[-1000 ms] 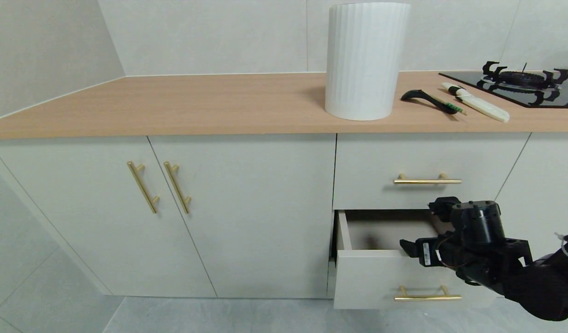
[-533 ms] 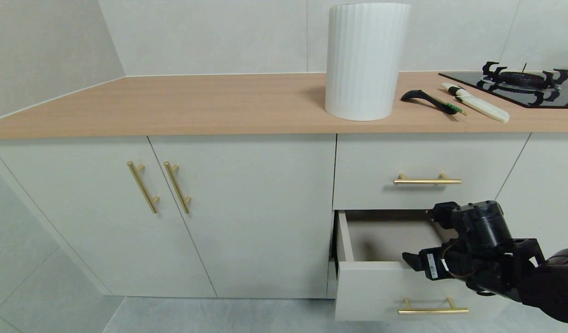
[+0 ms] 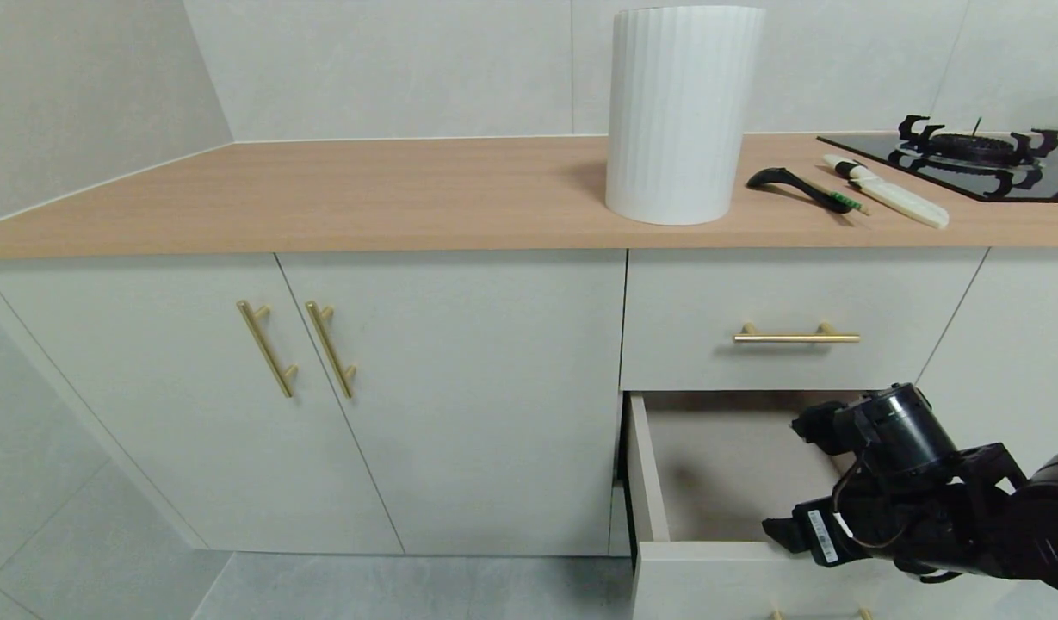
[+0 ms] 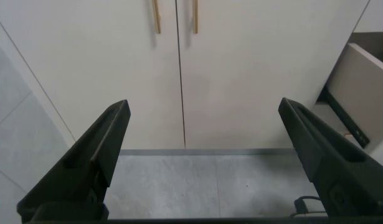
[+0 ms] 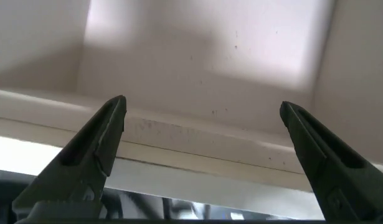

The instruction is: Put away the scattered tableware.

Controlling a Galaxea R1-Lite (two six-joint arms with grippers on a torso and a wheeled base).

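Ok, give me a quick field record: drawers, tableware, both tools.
lower drawer: open
upper drawer: shut
right tool: open, holding nothing, over the lower drawer's front edge
left tool: open, holding nothing, low before the cabinet doors
tableware: black utensil and white utensil side by side on the countertop, between the white canister and the hob

Matt wood-look countertop (image 3: 365,194), shiny brass-coloured handle (image 3: 795,337), smooth matt drawer (image 3: 647,474)
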